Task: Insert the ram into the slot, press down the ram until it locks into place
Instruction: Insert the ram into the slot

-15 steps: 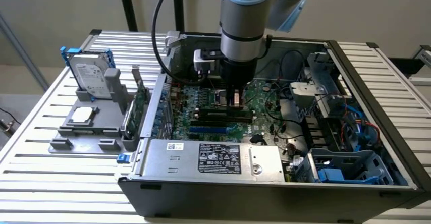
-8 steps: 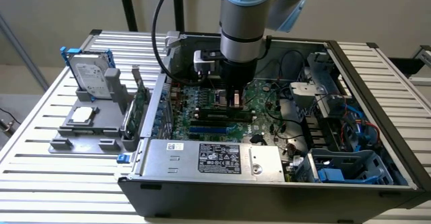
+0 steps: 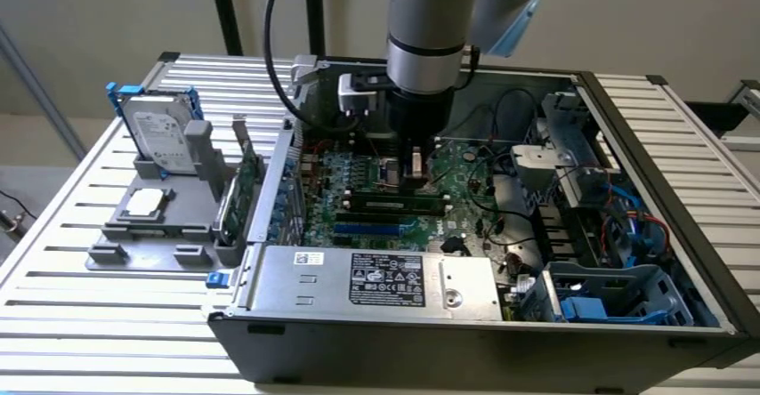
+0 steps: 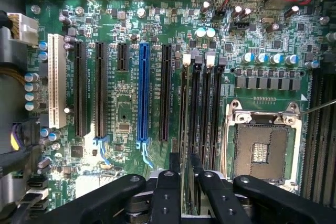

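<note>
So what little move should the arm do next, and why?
Probably ease straight down a little. The gripper seems part open at the ram, which is edge-on and lined up along the black slots. It sits low over the board, but the ram does not look seated in a slot yet. That is a guess from these views.

- I see a plain beige wall (image 3: 107, 12) behind the rig.
- The bench (image 3: 71, 261) is ribbed, silver metal slats.
- Two black posts (image 3: 223, 8) rise at the back.
- Lighting is soft and even.
</note>
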